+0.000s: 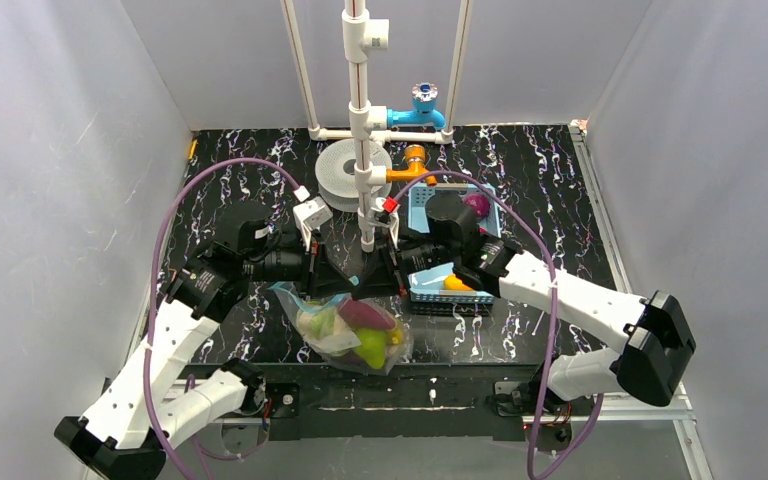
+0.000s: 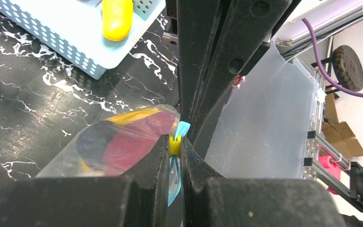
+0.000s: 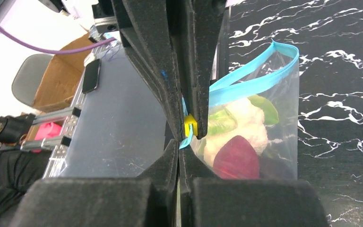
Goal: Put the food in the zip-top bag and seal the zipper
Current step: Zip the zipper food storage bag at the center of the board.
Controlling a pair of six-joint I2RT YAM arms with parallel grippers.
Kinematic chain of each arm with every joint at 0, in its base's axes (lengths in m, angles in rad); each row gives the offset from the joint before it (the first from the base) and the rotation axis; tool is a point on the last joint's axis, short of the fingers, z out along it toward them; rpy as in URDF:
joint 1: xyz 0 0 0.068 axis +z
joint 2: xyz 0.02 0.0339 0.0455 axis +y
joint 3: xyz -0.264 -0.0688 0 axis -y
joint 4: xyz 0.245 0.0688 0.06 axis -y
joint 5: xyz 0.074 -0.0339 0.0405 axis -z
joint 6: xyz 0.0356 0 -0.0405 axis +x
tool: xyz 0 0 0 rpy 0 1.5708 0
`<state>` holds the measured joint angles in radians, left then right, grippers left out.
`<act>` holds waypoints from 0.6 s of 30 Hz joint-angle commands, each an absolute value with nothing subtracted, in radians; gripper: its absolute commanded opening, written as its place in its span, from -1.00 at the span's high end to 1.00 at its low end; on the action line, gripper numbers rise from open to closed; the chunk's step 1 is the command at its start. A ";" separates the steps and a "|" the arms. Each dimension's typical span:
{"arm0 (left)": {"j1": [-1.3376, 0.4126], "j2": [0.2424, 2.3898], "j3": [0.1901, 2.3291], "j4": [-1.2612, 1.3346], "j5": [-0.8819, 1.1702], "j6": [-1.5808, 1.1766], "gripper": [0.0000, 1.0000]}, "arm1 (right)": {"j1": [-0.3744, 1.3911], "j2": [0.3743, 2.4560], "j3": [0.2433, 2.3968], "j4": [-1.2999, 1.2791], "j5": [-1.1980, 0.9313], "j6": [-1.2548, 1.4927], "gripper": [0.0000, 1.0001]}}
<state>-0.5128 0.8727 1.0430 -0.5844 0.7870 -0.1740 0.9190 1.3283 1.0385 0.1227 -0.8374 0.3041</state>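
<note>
As left fingers (image 2: 151, 182) and right fingers (image 3: 159, 187) pinch one zipper (image 3: 246, 83), one bag (image 3: 287, 142) bulges.

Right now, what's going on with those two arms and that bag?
The left gripper pinches the yellow slider on the zipper; the right gripper pinches the zipper beside it. The bag holds food, and its mouth looks unsealed. A yellow piece lies in the basket.
</note>
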 commanded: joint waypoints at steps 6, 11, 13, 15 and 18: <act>-0.517 0.819 1.092 -0.710 0.748 -0.158 1.00 | 0.899 1.168 0.867 0.358 -0.356 0.481 0.97; -0.517 0.768 1.110 -0.775 0.680 -0.159 1.00 | 0.881 1.115 0.805 0.374 -0.196 0.579 0.97; -0.517 0.752 1.120 -0.796 0.660 -0.157 1.00 | 0.879 1.095 0.778 0.382 -0.138 0.606 0.97; -0.518 0.742 1.127 -0.818 0.650 -0.152 1.00 | 0.878 1.070 0.755 0.385 -0.087 0.618 0.97; -0.517 0.730 1.132 -0.849 0.636 -0.147 1.00 | 0.875 1.040 0.731 0.369 -0.026 0.620 0.97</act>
